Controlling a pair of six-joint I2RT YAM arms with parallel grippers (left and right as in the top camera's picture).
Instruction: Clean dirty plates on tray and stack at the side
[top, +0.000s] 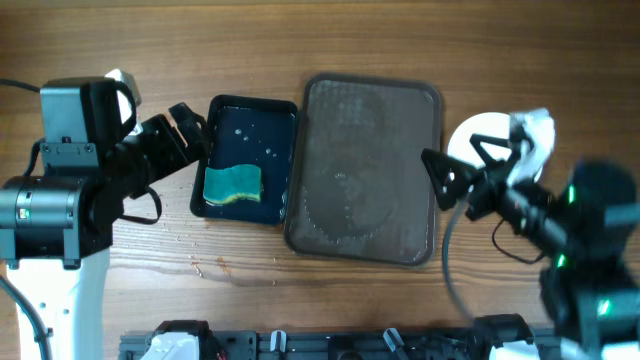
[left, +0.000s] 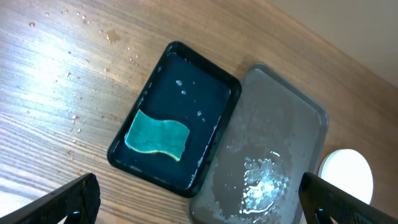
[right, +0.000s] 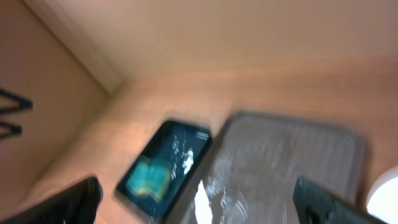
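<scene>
1 white plate is lying just right of the grey tray, nearest the right gripper, which is gaping empty

We see the left arm built of black, boxy housings on a white column. It has a small green light on the lower block and a thin black cable looping beside it. The left gripper has black, angular fingers, matte and wedge-shaped in the wrist view. The right arm is black too, though blurred. We make out green lamps on it, a white part near the wrist and a grey cable curving under it. The right gripper carries slim black prongs.
</scene>
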